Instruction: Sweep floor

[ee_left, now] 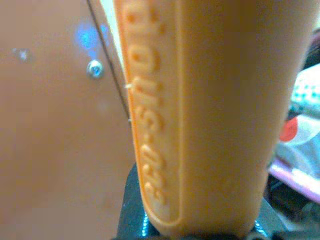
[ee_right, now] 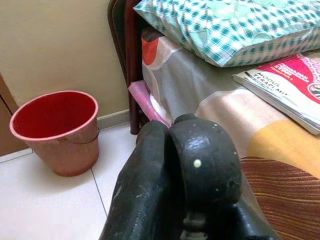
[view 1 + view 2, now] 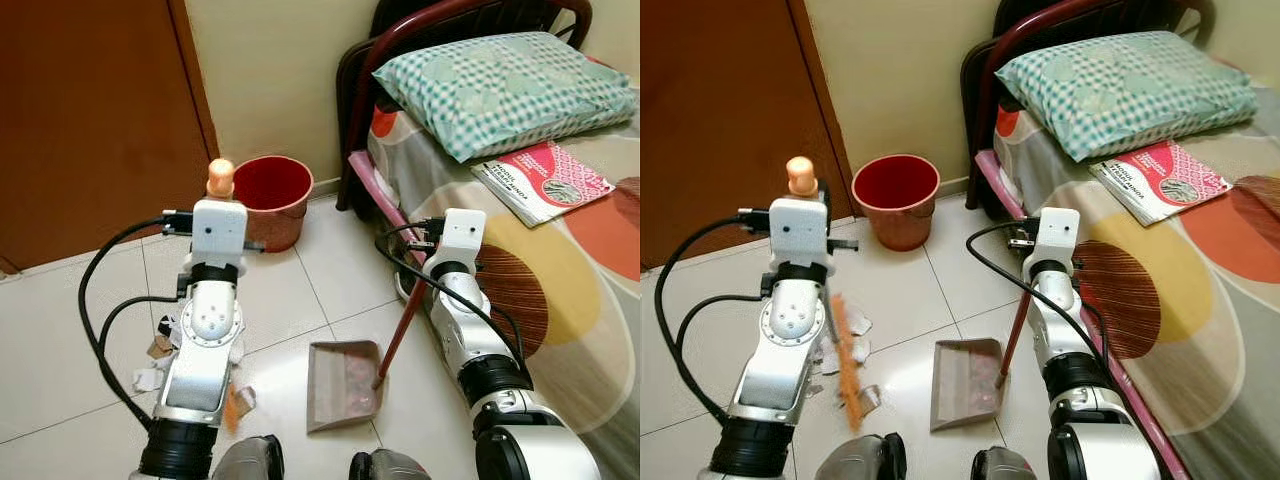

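Bedroom corner seen from the robot's head. The left gripper [image 1: 200, 230] was closed around the orange broom handle [image 1: 210, 110], whose rounded top [image 3: 220, 177] rose above the wrist. The bristles [image 3: 846, 365] reached the tiled floor [image 3: 320, 290] among scraps of paper litter [image 3: 160, 350]. The right gripper [image 2: 175, 165] had its fingers pressed together on the thin red stick [image 3: 400, 335] of the dustpan [image 3: 343, 382]. The pan rested flat on the tiles just in front of the robot's feet, between the two arms, and appeared to hold some debris already.

A red bucket [image 3: 270, 195] stood against the wall beside the brown door [image 3: 90, 120]. To the right was a bed [image 3: 560, 290] with a checked pillow [image 3: 500, 85] and a magazine [image 3: 545, 180].

To do this step well, the pan's front lip should stay tight on the tiles and open toward the litter. The broom should draw the scraps in short, low strokes toward the pan, since light paper would likely scatter under a hard flick.

Raised lettering ran along the broom handle in the left wrist view but was too blurred to read with confidence. The magazine cover read "MODUL" and what looked like "TERAPI"; the rest was too small to tell.
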`<state>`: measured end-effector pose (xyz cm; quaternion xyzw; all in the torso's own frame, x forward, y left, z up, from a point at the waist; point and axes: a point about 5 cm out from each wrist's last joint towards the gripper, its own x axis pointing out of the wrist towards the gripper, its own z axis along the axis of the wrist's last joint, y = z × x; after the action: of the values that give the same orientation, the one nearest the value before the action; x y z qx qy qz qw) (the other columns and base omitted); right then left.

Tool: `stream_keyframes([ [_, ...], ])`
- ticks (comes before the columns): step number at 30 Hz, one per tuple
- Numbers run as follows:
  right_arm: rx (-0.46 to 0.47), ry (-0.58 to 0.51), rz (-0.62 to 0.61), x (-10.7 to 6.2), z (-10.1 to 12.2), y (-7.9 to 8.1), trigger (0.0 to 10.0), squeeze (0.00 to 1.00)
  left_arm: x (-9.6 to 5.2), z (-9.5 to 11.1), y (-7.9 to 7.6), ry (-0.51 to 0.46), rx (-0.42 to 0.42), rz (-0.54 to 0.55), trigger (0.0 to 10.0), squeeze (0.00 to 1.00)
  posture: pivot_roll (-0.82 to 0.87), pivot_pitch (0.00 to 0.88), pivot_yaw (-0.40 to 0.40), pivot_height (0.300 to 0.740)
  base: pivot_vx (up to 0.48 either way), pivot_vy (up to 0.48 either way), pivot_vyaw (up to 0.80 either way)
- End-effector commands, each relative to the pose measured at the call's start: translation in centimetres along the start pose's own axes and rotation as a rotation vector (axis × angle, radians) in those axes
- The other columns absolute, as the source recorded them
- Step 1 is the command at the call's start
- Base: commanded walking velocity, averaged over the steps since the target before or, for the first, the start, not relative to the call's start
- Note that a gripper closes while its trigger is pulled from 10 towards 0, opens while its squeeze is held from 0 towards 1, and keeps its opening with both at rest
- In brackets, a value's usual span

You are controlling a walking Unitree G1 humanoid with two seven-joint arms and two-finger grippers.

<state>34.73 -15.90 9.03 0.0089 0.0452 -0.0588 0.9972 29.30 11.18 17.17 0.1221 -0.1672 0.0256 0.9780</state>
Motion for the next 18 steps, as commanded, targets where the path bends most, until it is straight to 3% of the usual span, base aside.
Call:
stream_keyframes([
  [1,0.003,-0.026,-0.003,0.3,0.7,0.0,10.0,0.00,0.4,1.4,-0.6,-0.078,-0.003,-0.023,10.0,0.00,0.02,0.117,-0.031,0.740,0.000,0.000,0.00],
  [11,0.007,-0.024,-0.006,0.7,0.9,0.1,10.0,0.00,0.8,1.7,-1.7,-0.066,-0.098,-0.049,10.0,0.00,0.02,0.117,-0.031,0.740,0.000,0.000,0.00],
  [15,0.005,-0.006,0.003,0.6,0.5,0.3,10.0,0.00,1.0,1.7,-1.2,-0.076,-0.082,-0.043,10.0,0.00,0.02,0.115,-0.027,0.740,0.000,0.000,0.00],
  [18,-0.007,0.026,0.026,0.3,-0.4,0.2,10.0,0.00,1.5,2.3,0.2,-0.110,-0.047,-0.023,10.0,0.00,0.03,0.110,-0.029,0.740,0.000,0.000,0.00],
])
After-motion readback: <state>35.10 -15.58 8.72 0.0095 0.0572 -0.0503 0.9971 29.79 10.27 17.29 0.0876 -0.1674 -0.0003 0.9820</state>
